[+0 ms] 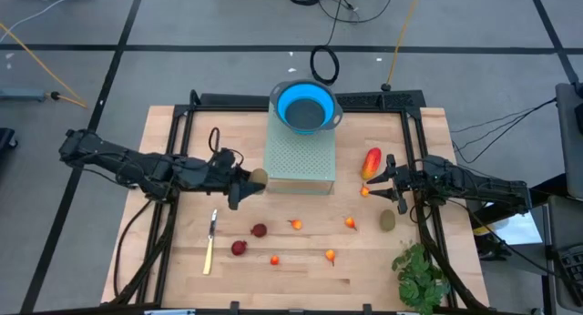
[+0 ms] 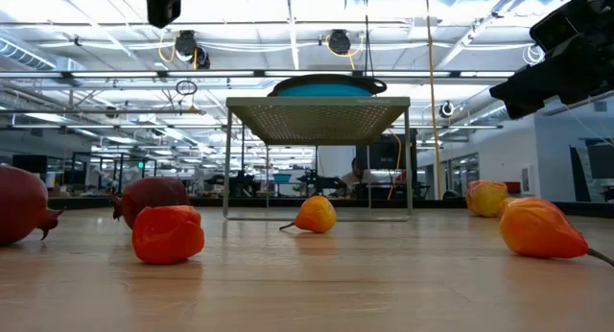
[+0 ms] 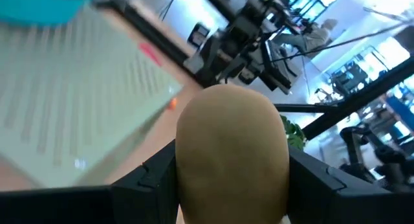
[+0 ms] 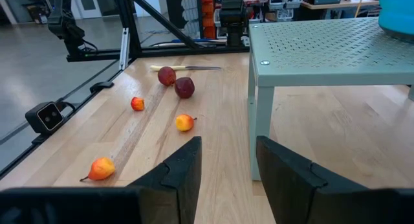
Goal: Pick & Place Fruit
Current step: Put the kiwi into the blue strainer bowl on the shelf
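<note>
The left gripper (image 1: 248, 184) clamps a brownish-olive oval (image 3: 231, 156) at the stand's (image 1: 300, 157) 9 o'clock edge, lifted off the surface (image 1: 173, 260). A blue bowl (image 1: 305, 106) sits on the stand at 12 o'clock. The right gripper (image 1: 390, 180) hangs with fingers apart and nothing between them at 3 o'clock, just beside the red-and-yellow piece (image 1: 371, 162). Another oval (image 1: 388, 221) lies at 4 o'clock; dark red fruits (image 1: 259, 230) and orange fruits (image 1: 295, 224) are scattered toward 6.

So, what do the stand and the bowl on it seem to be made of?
The stand looks like painted metal, pale green and matte: its top is perforated with regular rows of small holes and its legs are thin. The bowl looks like blue silicone or plastic with a grey rim, though that stays uncertain.
</note>
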